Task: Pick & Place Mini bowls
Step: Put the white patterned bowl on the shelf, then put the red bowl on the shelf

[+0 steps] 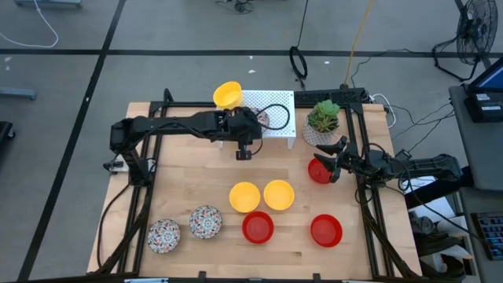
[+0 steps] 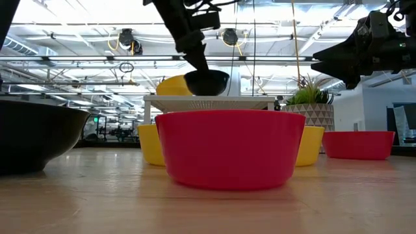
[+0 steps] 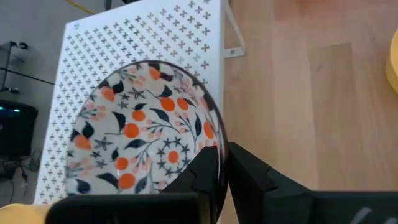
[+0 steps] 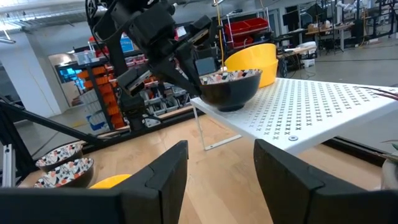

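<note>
While the left gripper [image 3: 221, 171] pinches the rim of a mosaic mini bowl [image 3: 146, 127] resting on the white perforated rack [image 1: 277, 104] beside a yellow bowl [image 1: 227, 94], the right gripper [image 4: 217, 165] hovers over a red bowl [image 1: 319, 171] with fingers spread, holding nothing

Mini bowls, by colour: yellow bowl [image 1: 227, 94] on the white cross-perforated rack [image 1: 277, 106]; two yellow bowls [image 1: 244, 196] and three red bowls [image 1: 258, 227] on the pale wood worktop [image 1: 189, 177]; patterned bowl [image 3: 146, 134], white inside with orange-red dots and dark leaves, dark outside.
</note>
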Controlling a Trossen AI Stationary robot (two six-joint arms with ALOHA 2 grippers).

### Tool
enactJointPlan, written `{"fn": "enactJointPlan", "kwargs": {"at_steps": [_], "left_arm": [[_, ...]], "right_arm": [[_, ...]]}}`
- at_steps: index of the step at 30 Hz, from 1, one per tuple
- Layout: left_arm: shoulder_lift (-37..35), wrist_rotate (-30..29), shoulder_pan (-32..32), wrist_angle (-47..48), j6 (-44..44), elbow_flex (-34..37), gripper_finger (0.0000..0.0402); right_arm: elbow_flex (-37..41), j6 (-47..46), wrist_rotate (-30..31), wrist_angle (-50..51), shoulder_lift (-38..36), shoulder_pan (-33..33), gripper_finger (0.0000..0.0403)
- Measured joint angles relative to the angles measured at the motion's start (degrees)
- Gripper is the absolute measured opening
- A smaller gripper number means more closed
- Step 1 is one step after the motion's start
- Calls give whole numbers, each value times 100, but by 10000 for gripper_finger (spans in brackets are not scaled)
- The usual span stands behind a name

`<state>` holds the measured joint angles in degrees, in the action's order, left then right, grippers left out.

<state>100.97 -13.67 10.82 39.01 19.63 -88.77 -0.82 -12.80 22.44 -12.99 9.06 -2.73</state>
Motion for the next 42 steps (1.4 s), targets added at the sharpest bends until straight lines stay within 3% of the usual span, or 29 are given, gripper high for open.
{"fn": "enactJointPlan", "kwargs": {"at_steps": [7, 12, 23, 30, 34, 42], "left_arm": [[-2, -643, 3, -22, -81, 0, 35], [-2, -745, -13, -23, -262, 0, 47], [-89, -755, -291, -31, -208, 4, 161], [-564, -1042, -798, -73, -205, 4, 188], [-905, -1083, -1129, 28, -775, 4, 189], [-1319, -986, -1656, 863, -2034, 4, 189]], "right_arm": [[1, 0, -1, 2, 0, -2, 171], [0, 0, -1, 2, 0, -2, 171], [0, -31, -32, 2, 0, -2, 171], [2, 52, -1081, -872, 8, -2, 171], [-81, 144, -1244, -1175, 91, -2, 171], [-672, -322, -594, -345, 1224, -2, 171]]}}
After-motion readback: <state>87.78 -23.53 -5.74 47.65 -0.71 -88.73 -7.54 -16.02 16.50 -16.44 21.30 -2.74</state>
